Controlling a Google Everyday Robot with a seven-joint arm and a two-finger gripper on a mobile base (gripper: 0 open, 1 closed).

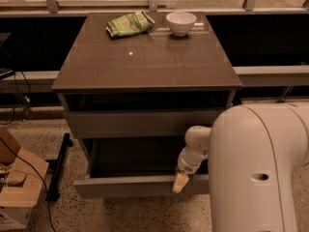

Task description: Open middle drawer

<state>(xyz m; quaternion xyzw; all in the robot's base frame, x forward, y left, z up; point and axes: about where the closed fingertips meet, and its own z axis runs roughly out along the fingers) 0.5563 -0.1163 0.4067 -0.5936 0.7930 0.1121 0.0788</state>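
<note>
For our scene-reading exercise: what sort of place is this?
Likely an office or lab: drawer cabinet bearing snack bag and bowl, cardboard box on the floor. The gripper is at the open middle drawer's front.

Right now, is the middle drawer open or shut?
Open: the middle drawer has its front well forward of the drawer above, dark inside showing. The hand is at its front edge.
</note>
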